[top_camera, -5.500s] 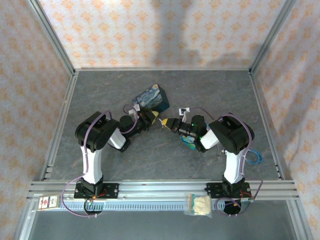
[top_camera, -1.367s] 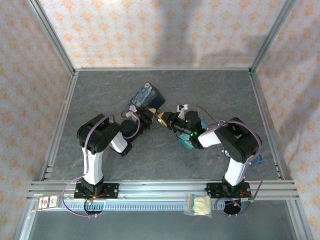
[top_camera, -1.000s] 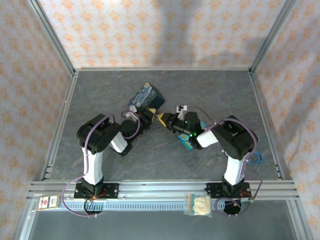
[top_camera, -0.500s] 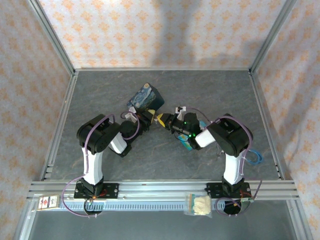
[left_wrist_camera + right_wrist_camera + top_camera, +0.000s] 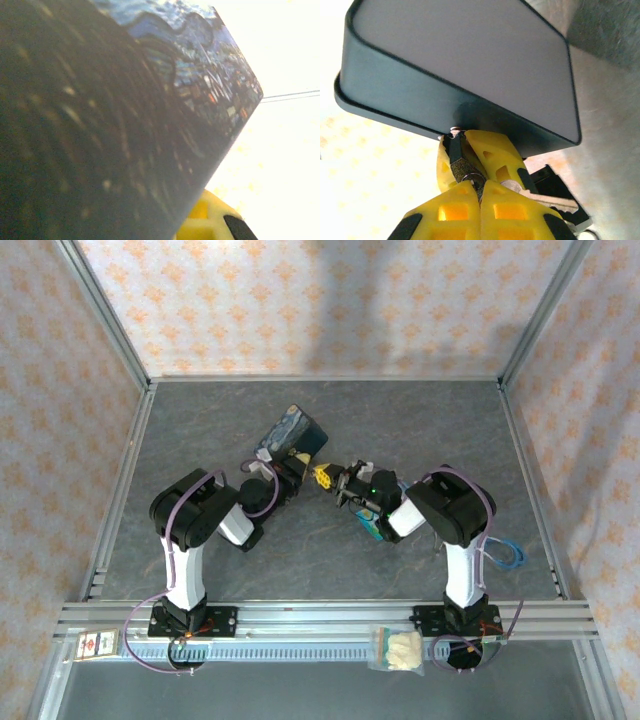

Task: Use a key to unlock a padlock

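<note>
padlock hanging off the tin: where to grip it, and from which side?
Pinch the padlock across its dark body, coming in from the end away from the tin. Its shackle end sits right against the tin's side wall, so only the body sticks out free. The left gripper looks closed on it, with the key poking out sideways.

— What do we have up close?
— A blue painted tin [image 5: 150,100], so near that its dark swirls blur. We make out small painted houses toward its right corner.
— And beyond its edge?
— Bright, washed-out background, crossed by a thin dark line [image 5: 292,95] at the right.
— At the bottom?
— A yellow finger [image 5: 202,224] with a black tip, just beside the tin's lower edge. We cannot tell whether they touch.
</note>
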### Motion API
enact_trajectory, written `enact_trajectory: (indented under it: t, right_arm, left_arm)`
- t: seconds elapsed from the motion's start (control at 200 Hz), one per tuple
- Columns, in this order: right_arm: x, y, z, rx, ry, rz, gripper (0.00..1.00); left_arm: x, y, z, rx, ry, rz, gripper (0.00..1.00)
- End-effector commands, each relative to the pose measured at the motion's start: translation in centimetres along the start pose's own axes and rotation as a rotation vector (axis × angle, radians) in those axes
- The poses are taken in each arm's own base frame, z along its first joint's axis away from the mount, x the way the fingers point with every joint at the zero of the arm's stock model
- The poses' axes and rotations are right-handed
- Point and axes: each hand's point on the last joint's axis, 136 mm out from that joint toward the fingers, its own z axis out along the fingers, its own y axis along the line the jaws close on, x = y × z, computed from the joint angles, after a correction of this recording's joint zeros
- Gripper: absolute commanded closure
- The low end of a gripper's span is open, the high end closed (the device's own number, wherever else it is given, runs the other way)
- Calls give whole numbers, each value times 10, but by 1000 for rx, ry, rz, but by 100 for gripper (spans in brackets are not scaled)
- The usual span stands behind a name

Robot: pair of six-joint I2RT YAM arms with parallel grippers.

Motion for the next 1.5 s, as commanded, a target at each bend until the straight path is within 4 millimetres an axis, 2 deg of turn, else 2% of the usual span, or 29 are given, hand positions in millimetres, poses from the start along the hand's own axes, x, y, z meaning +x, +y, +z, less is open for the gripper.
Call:
enact_trajectory:
  t: [0.0,0.16,0.38,0.52,0.666,0.876,1.036,1.131,1.281,1.366,1.496]
  right_arm:
    - [56,93,-1,-318,205,140,100]
    - [63,113,1,-411,272,298,100]
    - [50,108,5,-430,231,401,100]
    - [50,106,9,-423,239,377,100]
    - [45,96,10,-386,217,243,100]
    - [25,57,-3,-225,76,21,80]
    - [10,35,-16,-84,-5,-138,72]
    - [2,18,-21,40,-39,-232,67]
    - [-8,1,-27,267,-89,-435,62]
    - [-19,-3,-36,418,-145,-582,60]
    - [-33,1,-48,606,-204,-827,60]
  left_arm:
    - [17,-83,-2,322,78,116,100]
    - [21,-92,0,359,90,204,100]
    - [23,-81,2,335,92,229,100]
    - [20,-78,1,325,74,239,100]
    - [12,-69,2,293,40,198,100]
    - [3,-57,0,251,3,161,100]
    - [-10,-41,-1,202,-45,115,100]
    - [-11,-34,1,178,-49,97,100]
    - [-14,-30,2,142,-61,103,100]
    - [-15,-28,5,111,-60,112,100]
    - [-14,-26,10,78,-52,112,100]
